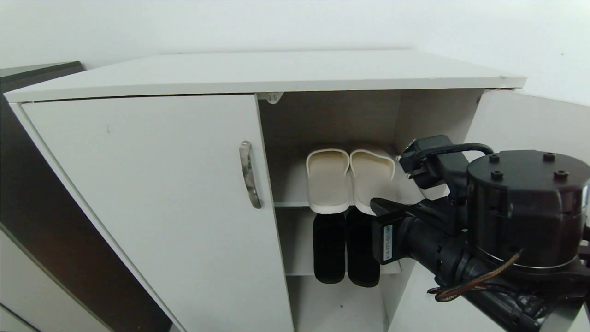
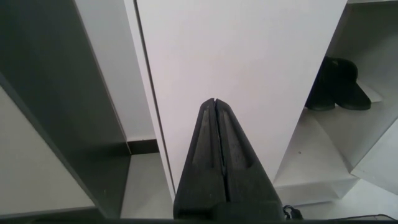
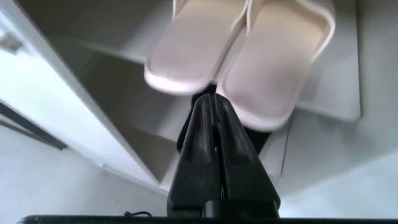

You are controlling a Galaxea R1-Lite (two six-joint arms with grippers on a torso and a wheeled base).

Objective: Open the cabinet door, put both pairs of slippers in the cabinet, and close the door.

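The white cabinet [image 1: 276,74] has its left door [image 1: 138,198] closed and its right door [image 1: 530,124] swung open. A pair of white slippers [image 1: 350,177] lies on the upper shelf, heels hanging over the shelf edge. A black pair [image 1: 345,249] lies on the shelf below. My right gripper [image 1: 377,204] is shut and empty, just in front of the white slippers' [image 3: 249,56] heels. My left gripper [image 2: 214,102] is shut and empty, low down, pointing at the closed left door [image 2: 236,56]. The black slippers [image 2: 339,84] show past that door's edge.
A metal handle [image 1: 249,175] sits on the closed left door. A dark piece of furniture [image 1: 41,184] stands close on the cabinet's left, with a narrow gap between them. The cabinet's bottom compartment [image 1: 336,304] holds nothing.
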